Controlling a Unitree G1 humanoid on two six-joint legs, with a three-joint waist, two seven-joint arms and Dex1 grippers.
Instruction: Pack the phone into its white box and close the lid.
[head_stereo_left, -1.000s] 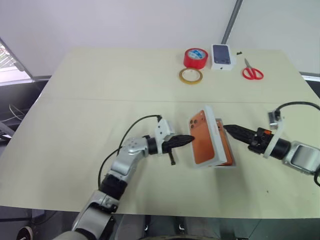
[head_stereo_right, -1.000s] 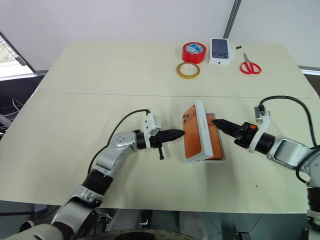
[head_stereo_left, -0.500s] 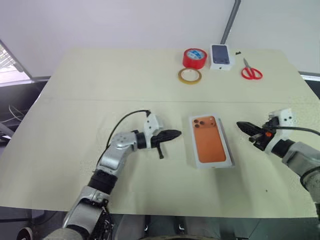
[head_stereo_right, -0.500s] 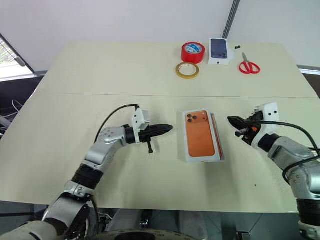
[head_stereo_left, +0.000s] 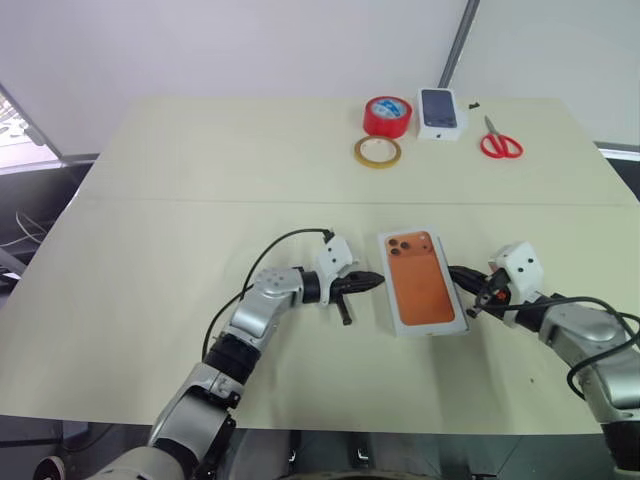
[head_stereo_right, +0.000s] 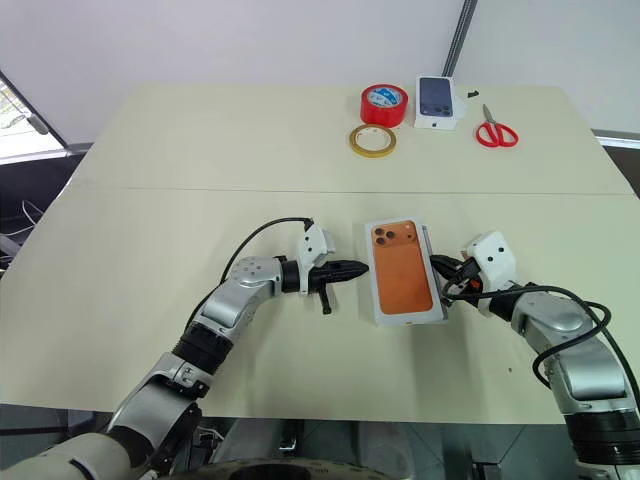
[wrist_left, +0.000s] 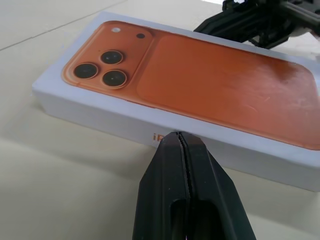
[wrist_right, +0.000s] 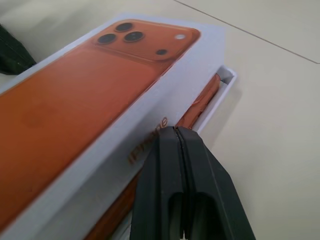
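The lid (head_stereo_left: 420, 278), white with an orange phone picture on top, lies flat over the white box (wrist_right: 225, 82) in the middle of the table. It sits slightly off to one side, so one wall of the box shows. In that gap I see an orange edge of the phone (wrist_right: 202, 102). My left gripper (head_stereo_left: 378, 281) is shut, its tip at the lid's left side wall (wrist_left: 125, 122). On the other side my right gripper (head_stereo_left: 455, 271) is shut too, its tip against the lid's right side wall above the bared box wall.
At the far edge of the table stand a red tape roll (head_stereo_left: 389, 115), a yellowish tape ring (head_stereo_left: 379, 151), a small white box with a dark phone picture (head_stereo_left: 441, 111) and red scissors (head_stereo_left: 499, 143). Bare tabletop surrounds the box.
The lid, tilted up on edge between both gripper tips a second ago, now lies flat on the box. Both grippers drew back, then returned to its sides; the right one rolled over.
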